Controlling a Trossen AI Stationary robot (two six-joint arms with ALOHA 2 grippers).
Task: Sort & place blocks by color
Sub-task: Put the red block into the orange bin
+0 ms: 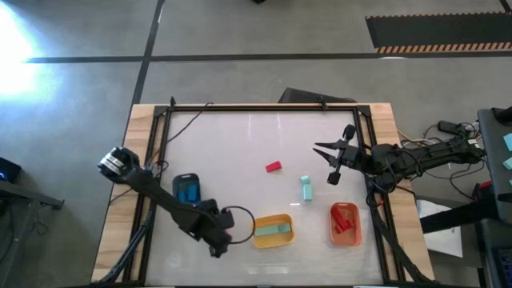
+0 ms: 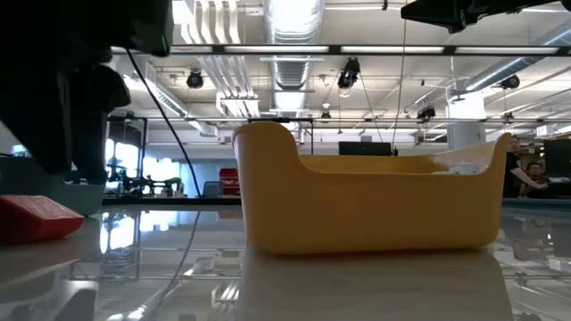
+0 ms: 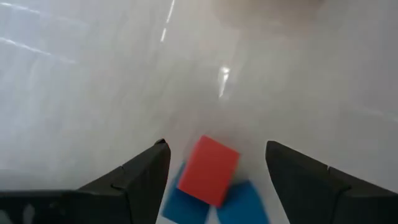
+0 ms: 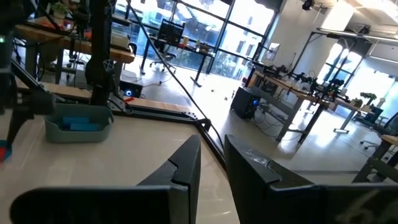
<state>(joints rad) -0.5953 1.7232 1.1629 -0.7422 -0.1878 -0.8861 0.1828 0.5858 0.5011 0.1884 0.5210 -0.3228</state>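
My left gripper [image 1: 220, 242] hangs open near the table's front edge, left of the yellow bin [image 1: 274, 230], fingers pointing steeply down. In the left wrist view a red block [image 3: 208, 169] shows below the gap between its fingers [image 3: 216, 146], next to blue blocks [image 3: 242, 204]; neither finger touches it. The same red block [image 2: 36, 218] lies on the table in the low view. Another red block [image 1: 274, 167] and a mint block [image 1: 306, 188] lie mid-table. My right gripper [image 1: 328, 162] waits raised at the right, with a narrow gap between its fingers [image 4: 212, 143] and nothing in it.
The yellow bin holds a mint block [image 1: 274, 230]. An orange bin [image 1: 357, 232] with red blocks stands front right. A grey-blue bin [image 1: 188, 190] with blue blocks stands behind my left arm. A black frame [image 1: 264, 106] edges the table.
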